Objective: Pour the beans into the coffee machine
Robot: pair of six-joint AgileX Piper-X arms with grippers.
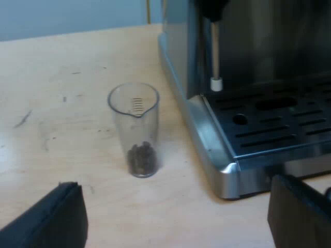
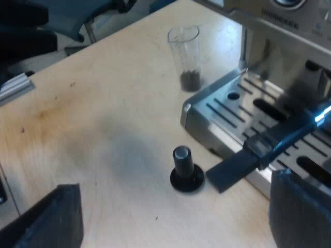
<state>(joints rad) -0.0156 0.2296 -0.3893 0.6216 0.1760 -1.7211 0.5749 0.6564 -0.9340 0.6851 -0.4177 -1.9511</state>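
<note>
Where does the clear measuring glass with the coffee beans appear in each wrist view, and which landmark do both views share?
Left wrist view: the clear plastic measuring glass stands upright on the pale wooden table, close beside the silver espresso machine.
Right wrist view: the glass stands beyond the black-knobbed tamper, again beside the machine.
Shared landmark: the rounded corner of the machine's slotted metal drip tray.
</note>
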